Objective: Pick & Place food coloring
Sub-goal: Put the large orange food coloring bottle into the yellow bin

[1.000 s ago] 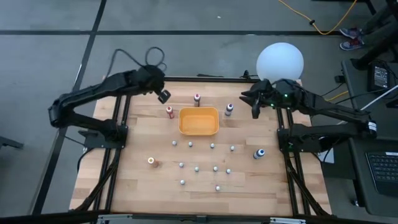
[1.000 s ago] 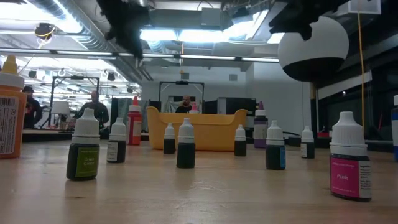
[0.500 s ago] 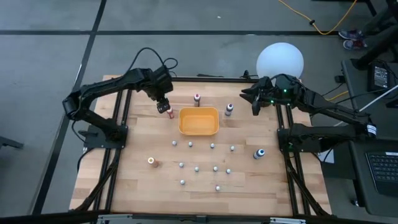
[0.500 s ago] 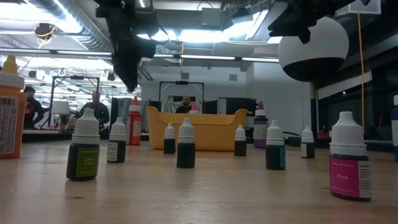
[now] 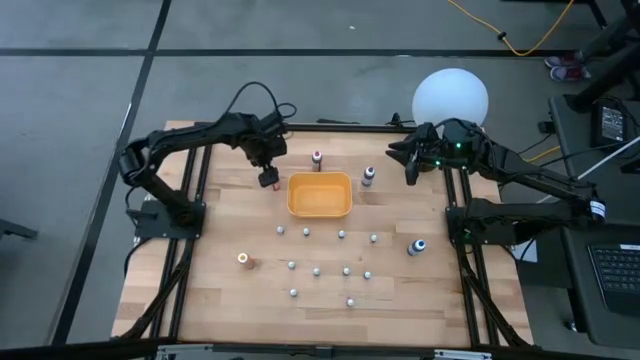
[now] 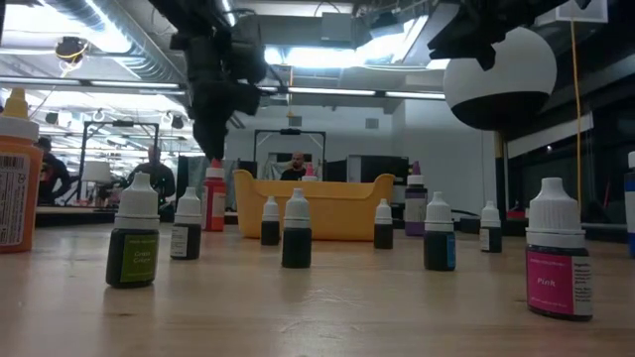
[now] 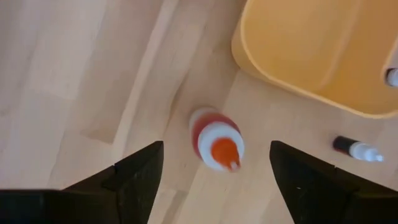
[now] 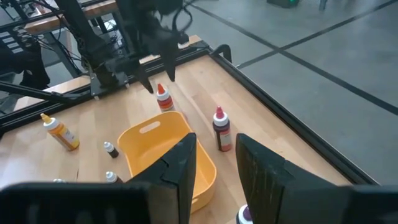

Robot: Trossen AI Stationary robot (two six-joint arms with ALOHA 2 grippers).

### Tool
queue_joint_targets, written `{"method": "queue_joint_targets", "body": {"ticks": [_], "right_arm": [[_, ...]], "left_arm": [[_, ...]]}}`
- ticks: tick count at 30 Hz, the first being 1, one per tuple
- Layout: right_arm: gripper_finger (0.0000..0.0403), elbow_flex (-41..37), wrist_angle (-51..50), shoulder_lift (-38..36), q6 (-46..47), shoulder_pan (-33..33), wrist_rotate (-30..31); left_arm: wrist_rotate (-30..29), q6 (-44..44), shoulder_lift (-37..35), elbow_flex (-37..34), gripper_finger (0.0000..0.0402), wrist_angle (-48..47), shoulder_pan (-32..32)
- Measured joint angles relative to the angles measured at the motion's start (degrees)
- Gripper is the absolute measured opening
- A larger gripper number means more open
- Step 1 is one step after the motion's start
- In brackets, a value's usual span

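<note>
Right now the left gripper (image 5: 268,178) is hovering straight over the red-topped food coloring bottle (image 7: 216,138), fingers (image 7: 137,177) spread wide on either side of it and not touching it; the bottle is standing upright on the wooden table (image 5: 220,290) directly beneath the open jaws. Just beside that gripper, toward the table's middle, the orange tray (image 5: 320,195) is sitting, near the bottle but apart from it. Past the tray from the left gripper, a maroon-topped bottle (image 5: 317,158) and a purple-topped bottle (image 5: 368,176) are standing by the tray's far side. The right gripper (image 5: 408,172) is waiting above the table's back right corner, well apart from the tray; its fingers (image 8: 180,171) are showing a narrow gap with nothing between them. A blue-topped bottle (image 5: 417,246) and an orange-topped bottle (image 5: 243,260) are standing well away from both grippers, with small white-capped bottles (image 5: 316,269) scattered between them.
</note>
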Motion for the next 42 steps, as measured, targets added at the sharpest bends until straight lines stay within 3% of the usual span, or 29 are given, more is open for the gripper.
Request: {"method": "queue_joint_targets", "body": {"ticks": [9, 15, 19, 25, 30, 35, 42], "right_arm": [[0.0116, 0.0, 0.0, 0.0, 0.0, 0.0, 0.0], [0.0116, 0.0, 0.0, 0.0, 0.0, 0.0, 0.0], [0.0116, 0.0, -0.1, 0.0, -0.4, 0.0, 0.0], [0.0116, 0.0, 0.0, 0.0, -1.5, 0.0, 0.0], [0.0116, 0.0, 0.0, 0.0, -1.6, 0.0, 0.0], [0.0116, 0.0, 0.0, 0.0, -1.7, 0.0, 0.1], [0.0116, 0.0, 0.0, 0.0, -2.9, 0.0, 0.1]], "left_arm": [[0.0, 3.7, 6.8, 0.0, 0.0285, 1.4, -0.1], [0.0, 4.2, 7.6, 0.0, 0.0272, 1.5, -0.1], [0.0, 4.2, 7.6, 0.0, 0.0238, 1.3, -0.1], [0.0, 3.8, 7.6, 0.0, 0.0147, 0.8, -0.2], [-1.7, 2.7, 6.7, 0.4, 0.0140, -3.1, -0.3], [-9.8, 3.1, 3.1, 10.0, 0.0140, -14.0, -1.0], [-4.6, -0.3, 2.2, 29.5, 0.0140, -20.4, -3.8]]}}
